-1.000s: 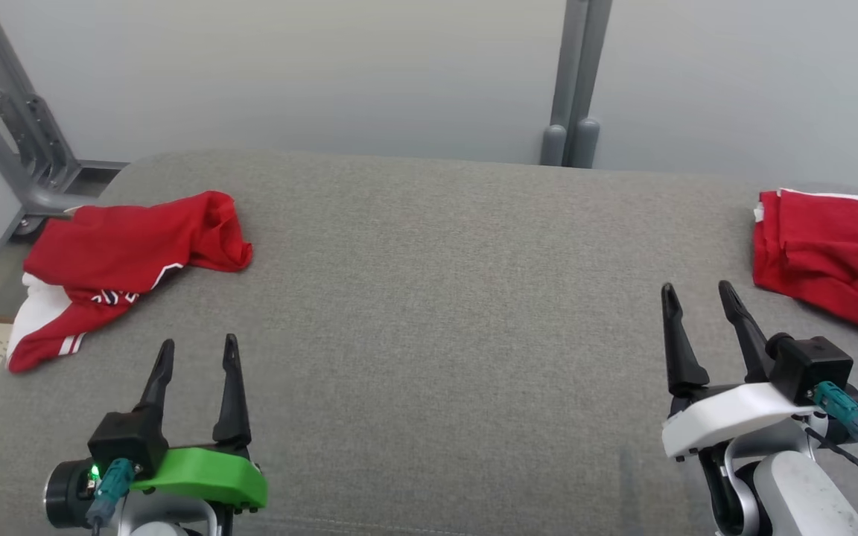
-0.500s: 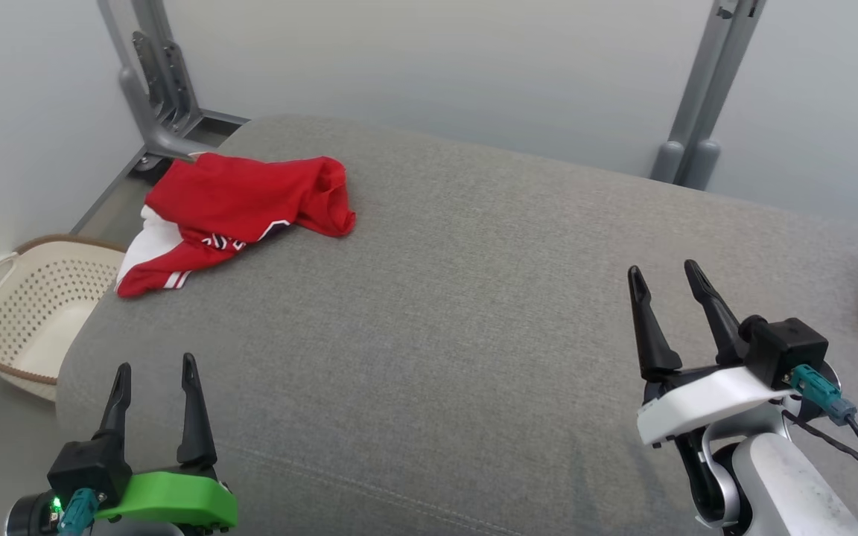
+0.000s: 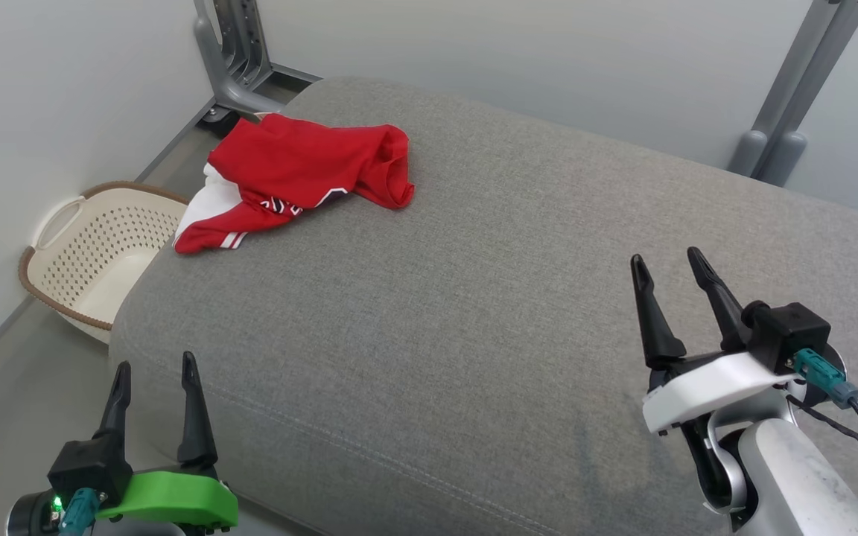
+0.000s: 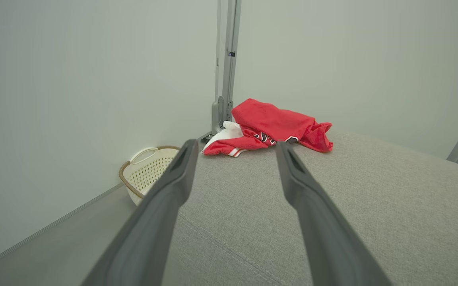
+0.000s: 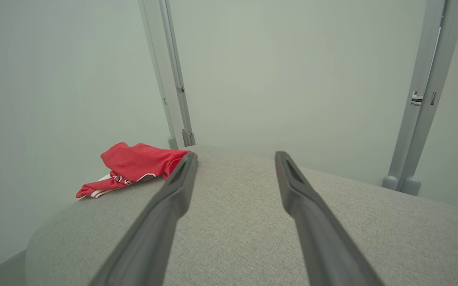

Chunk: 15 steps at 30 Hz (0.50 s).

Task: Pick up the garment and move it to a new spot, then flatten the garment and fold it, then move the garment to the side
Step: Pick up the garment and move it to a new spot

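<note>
A crumpled red garment (image 3: 302, 175) with white trim lies on the far left corner of the grey cushioned surface (image 3: 474, 298); it also appears ahead in the left wrist view (image 4: 270, 127) and at the left in the right wrist view (image 5: 135, 167). My left gripper (image 3: 153, 368) is open at the lower left, beyond the cushion's near left edge and well short of the garment. At the lower right, over the cushion, my right gripper (image 3: 671, 260) stands open and holds nothing.
A cream perforated laundry basket (image 3: 90, 253) sits on the floor left of the cushion, near the wall. Grey metal frame posts (image 3: 232, 52) stand behind the garment and at the back right (image 3: 794, 112). The cushion's front left corner drops off beside my left gripper.
The whole view has swung left: the garment now sits nearer the middle top, the basket has come into view, and the second red pile at the right has left the picture. Both grippers remain open.
</note>
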### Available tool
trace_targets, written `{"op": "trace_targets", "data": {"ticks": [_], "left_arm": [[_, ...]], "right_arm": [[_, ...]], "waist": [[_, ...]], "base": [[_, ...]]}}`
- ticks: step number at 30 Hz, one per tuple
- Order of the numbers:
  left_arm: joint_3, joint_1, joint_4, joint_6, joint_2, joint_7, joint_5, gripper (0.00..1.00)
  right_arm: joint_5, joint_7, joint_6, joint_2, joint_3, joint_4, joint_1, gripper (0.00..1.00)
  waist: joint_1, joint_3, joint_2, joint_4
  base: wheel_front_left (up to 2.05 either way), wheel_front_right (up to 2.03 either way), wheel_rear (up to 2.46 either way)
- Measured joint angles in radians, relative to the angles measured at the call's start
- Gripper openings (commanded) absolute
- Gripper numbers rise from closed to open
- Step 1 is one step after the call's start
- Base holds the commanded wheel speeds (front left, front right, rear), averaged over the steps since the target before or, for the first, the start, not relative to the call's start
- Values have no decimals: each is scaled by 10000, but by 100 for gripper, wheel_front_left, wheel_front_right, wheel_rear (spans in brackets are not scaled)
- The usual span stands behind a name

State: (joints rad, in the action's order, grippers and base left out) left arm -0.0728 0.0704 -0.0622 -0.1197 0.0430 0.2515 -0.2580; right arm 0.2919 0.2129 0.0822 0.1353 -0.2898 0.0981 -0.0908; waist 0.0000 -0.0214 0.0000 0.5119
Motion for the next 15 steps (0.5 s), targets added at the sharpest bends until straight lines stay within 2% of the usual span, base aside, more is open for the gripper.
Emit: {"op": "trace_targets", "data": {"ticks": [6,15], "left_arm": [[-443,-182,-46,-40,-2,-138,0,100],[-930,-2189,-345,-40,-21,-504,-282,100]], "right_arm": [[-198,-226,94,334,221,-163,-2,100],[-894,-1066,161,1390,487,-965,-917,100]], "waist": [[0,206,0,26],[0,1014,0,33]], "base": [[0,0,0],[0,0,0]]}}
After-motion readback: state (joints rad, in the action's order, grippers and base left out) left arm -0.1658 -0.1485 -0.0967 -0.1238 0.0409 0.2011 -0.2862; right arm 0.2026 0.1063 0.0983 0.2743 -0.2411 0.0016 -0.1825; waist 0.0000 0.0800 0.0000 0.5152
